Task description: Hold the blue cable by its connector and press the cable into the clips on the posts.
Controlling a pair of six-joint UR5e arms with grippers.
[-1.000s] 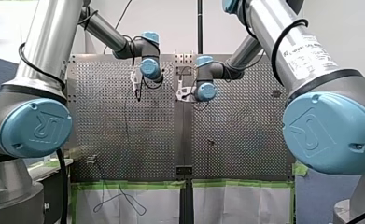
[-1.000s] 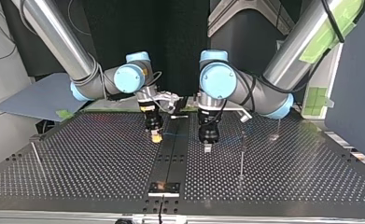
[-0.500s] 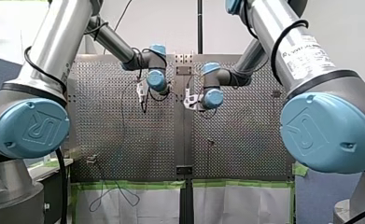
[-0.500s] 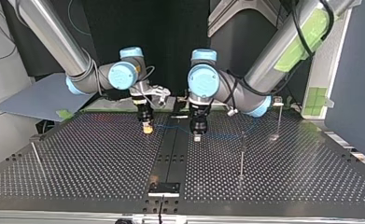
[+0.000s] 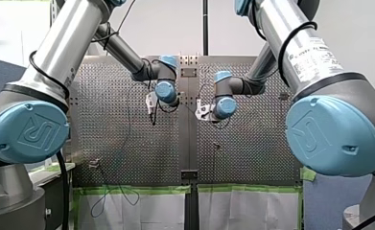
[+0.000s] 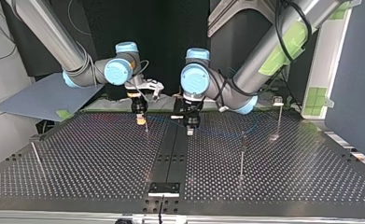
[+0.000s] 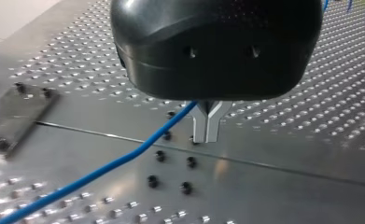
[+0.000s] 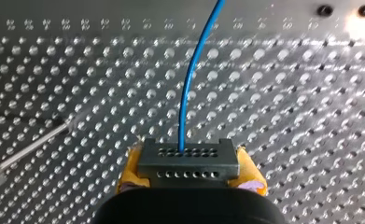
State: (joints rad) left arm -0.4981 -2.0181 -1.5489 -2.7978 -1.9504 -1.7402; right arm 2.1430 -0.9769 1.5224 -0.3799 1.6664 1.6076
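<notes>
On the surface point(image 6: 101, 177) a thin post point(image 6: 241, 156) stands near. Farther back, your right jaws hold the grey connector point(image 8: 188, 161) tight, and your left jaws are pinched shut on the blue cable point(image 7: 96, 170) coming from it

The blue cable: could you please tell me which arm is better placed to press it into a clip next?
Probably left: my left pincer is shut on the blue cable, nearer the post; my right pincer only holds the connector.
</notes>
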